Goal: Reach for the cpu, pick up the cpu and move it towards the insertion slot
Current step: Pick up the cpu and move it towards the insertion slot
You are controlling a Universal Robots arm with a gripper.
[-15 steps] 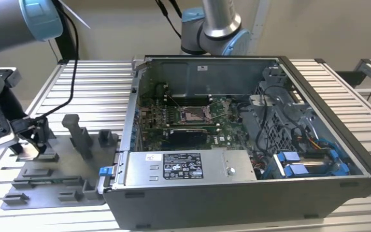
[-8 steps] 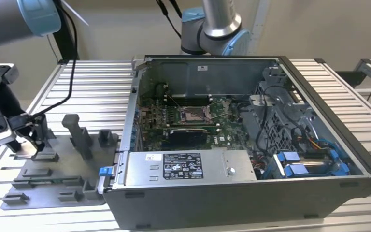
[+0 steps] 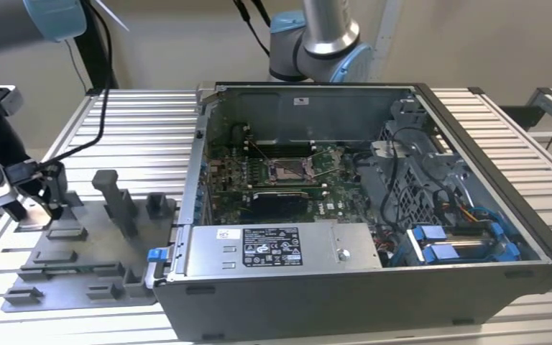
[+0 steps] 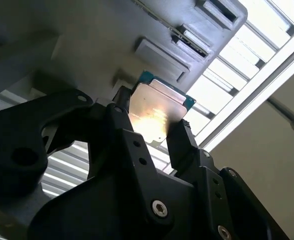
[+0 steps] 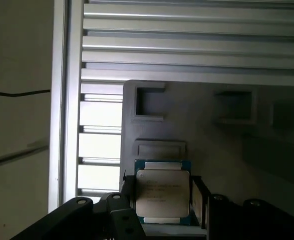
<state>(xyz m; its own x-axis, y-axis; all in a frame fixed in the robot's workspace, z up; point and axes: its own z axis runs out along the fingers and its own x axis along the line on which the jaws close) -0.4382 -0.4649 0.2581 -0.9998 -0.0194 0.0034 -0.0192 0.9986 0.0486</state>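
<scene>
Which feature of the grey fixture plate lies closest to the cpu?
The shallow rectangular pad, right beside the cpu held in the end effector. The two open pockets sit farther off on the plate.

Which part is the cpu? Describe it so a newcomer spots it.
Start at the grey fixture tray beside the computer case, at the exterior view's left, where the claw sits. Held in it is the cpu: a thin square plate, the lone silver, teal-edged piece among grey plastic blocks.

Robotics lab or workshop: aluminium-slat bench (image 3: 146, 147), open computer case (image 3: 353, 291), grey fixture tray (image 3: 70, 286), robot arm (image 3: 326, 32).
</scene>
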